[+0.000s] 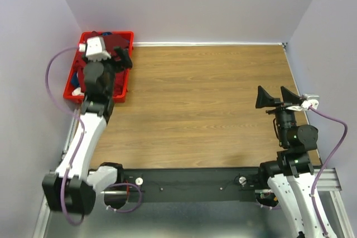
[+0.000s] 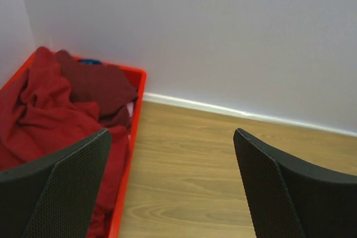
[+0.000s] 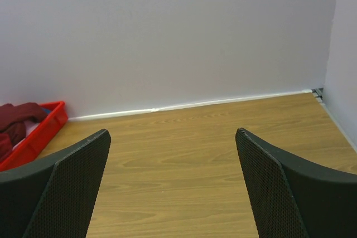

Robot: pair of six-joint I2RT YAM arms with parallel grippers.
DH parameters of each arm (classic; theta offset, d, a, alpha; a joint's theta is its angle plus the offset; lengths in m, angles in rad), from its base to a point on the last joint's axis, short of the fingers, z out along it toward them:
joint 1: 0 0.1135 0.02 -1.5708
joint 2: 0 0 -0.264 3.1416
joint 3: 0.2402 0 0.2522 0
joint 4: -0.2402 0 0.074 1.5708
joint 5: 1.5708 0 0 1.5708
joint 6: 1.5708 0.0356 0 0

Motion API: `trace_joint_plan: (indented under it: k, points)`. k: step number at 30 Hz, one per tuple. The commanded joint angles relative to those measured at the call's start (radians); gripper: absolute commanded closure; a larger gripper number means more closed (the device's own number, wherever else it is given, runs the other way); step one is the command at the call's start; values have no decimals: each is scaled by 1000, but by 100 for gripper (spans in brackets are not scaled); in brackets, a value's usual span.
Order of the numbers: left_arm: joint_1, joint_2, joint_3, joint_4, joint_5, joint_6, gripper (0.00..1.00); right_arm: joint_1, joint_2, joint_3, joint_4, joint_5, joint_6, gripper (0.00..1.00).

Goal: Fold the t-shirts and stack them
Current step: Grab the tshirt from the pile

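Right gripper [image 3: 173, 135] fingers spread wide, holding nothing, over table [image 1: 206, 98] right side. Left gripper [image 2: 171, 137] likewise wide, above far-left crate [image 2: 138, 96]; red, maroon t-shirts [image 2: 50, 101] heaped inside.

We see a flat brown wooden table top [image 1: 206, 104] with long lines in the wood. Plain pale purple-grey walls [image 1: 195, 4] stand at the back, the left and the right of it. A thin white strip [image 1: 212, 43] runs where the back wall meets the wood. Along the near edge lies a long black bar [image 1: 189, 181], with a dull grey metal sheet [image 1: 195, 221] below it. The light is soft and even.
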Motion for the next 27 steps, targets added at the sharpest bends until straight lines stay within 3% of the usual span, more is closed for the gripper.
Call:
trace_joint_plan:
  k: [1, 6, 10, 18, 24, 27]
  points:
    - [43, 198, 191, -145, -119, 27, 1, 24, -23, -17, 7, 24, -10, 0]
    - [270, 457, 409, -245, -24, -94, 4, 31, -41, -20, 7, 28, -13, 0]
    - [297, 575, 473, -274, -119, -88, 11, 36, -43, -22, 7, 24, -12, 0]
    - [327, 785, 533, -322, -100, -116, 15, 40, -44, -25, 7, 28, -16, 0]
    - [379, 855, 500, -293, -60, -172, 15, 42, -49, -25, 7, 28, -18, 0]
    - [386, 882, 501, -284, -43, -176, 23, 42, -52, -26, 7, 28, -21, 0]
